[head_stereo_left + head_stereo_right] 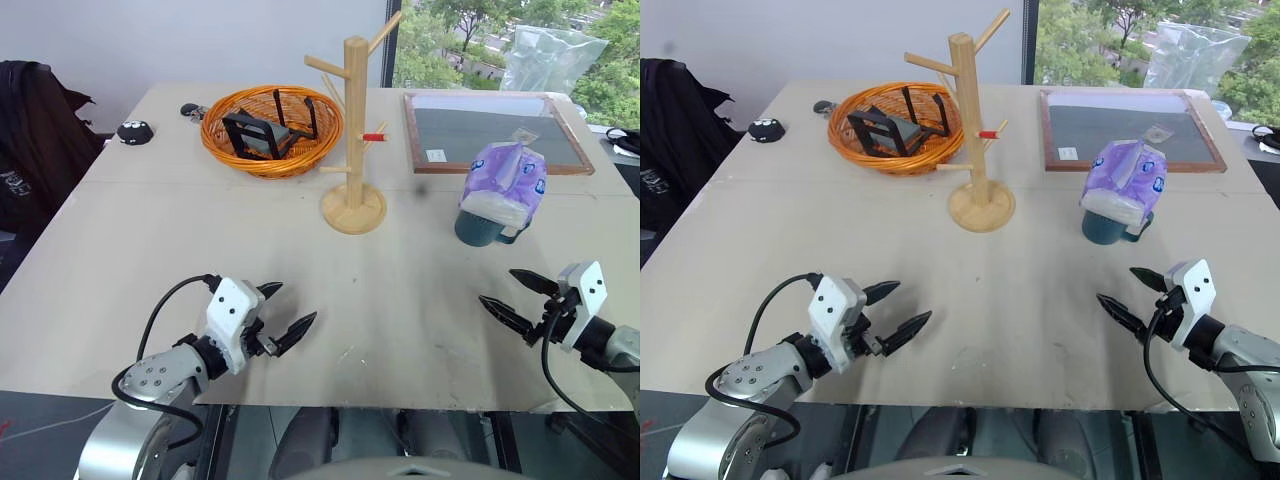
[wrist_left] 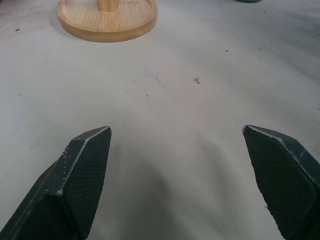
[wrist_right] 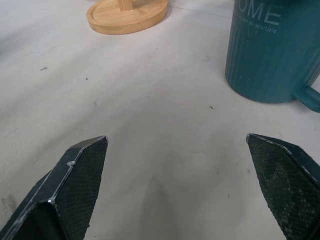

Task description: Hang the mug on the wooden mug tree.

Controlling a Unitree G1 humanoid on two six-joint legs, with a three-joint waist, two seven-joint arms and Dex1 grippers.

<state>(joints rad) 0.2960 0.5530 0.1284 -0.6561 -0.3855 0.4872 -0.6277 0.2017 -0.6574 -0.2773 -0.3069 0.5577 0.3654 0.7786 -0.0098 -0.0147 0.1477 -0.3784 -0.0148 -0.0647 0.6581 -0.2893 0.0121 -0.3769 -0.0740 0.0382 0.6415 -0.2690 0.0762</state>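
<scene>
Your right claw [image 1: 520, 295] and left claw [image 1: 283, 312] hover spread, empty. The teal-blue ribbed ceramic mug [image 3: 272, 55] stands ahead of the right claw, under a purple tissue packet [image 1: 505, 175]; clear it first, then hang the mug on the pale wooden mug tree [image 1: 353, 130].

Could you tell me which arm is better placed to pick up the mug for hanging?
The right. Its open tool sits just in front of the mug, which stands under a purple tissue packet. The left tool is farther away, across the table.
</scene>
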